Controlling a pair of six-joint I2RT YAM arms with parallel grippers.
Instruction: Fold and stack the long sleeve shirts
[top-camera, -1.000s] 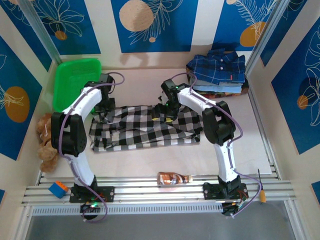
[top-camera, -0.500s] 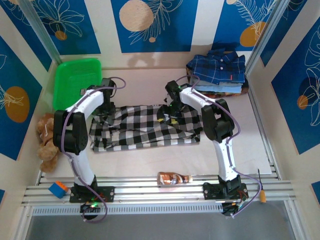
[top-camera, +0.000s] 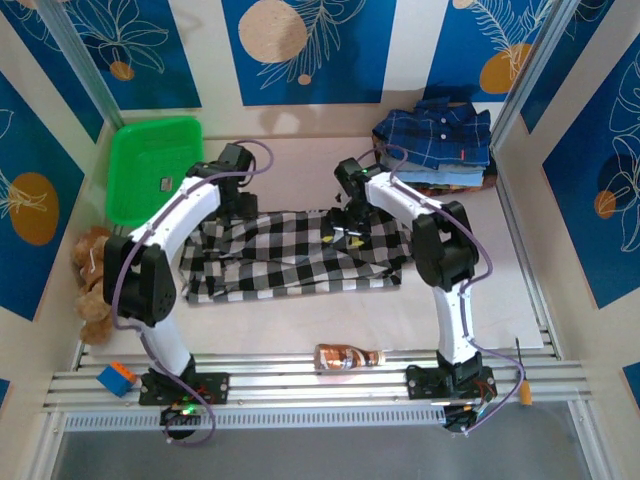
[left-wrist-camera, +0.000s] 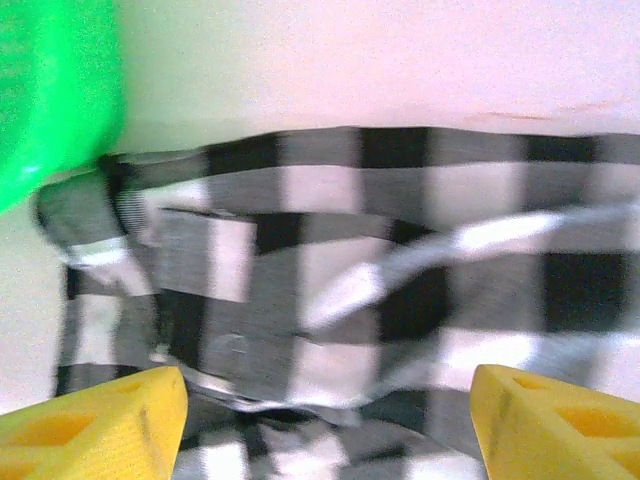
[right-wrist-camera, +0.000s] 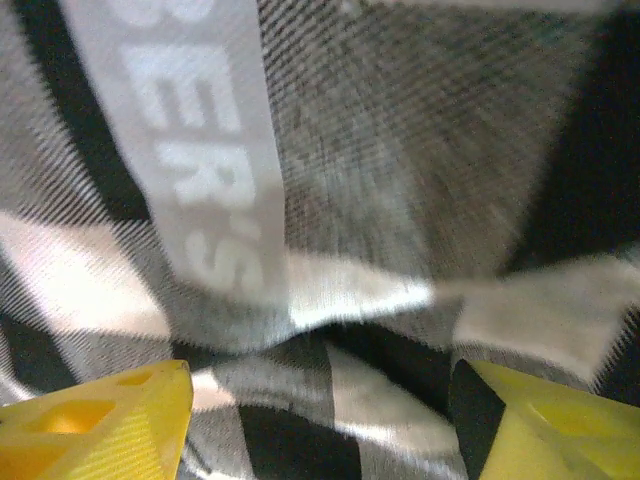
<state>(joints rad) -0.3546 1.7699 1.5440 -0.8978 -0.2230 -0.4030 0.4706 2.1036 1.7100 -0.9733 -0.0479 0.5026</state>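
Fold in progress. The checked shirt (top-camera: 300, 255) lies flat mid-table, well apart from the stack (top-camera: 435, 145) at far right. The left gripper (left-wrist-camera: 328, 392) and right gripper (right-wrist-camera: 320, 388) hover over its far edge, jaws apart and empty. The next move likely calls for pinching an edge.

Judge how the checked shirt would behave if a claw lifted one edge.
Probably floppy: the checked shirt lies creased and layered, so a lifted edge would likely drape and drag the rest. It looks thin, so likely light for its spread. The coarse weave in the right wrist view suggests it is not slippery.
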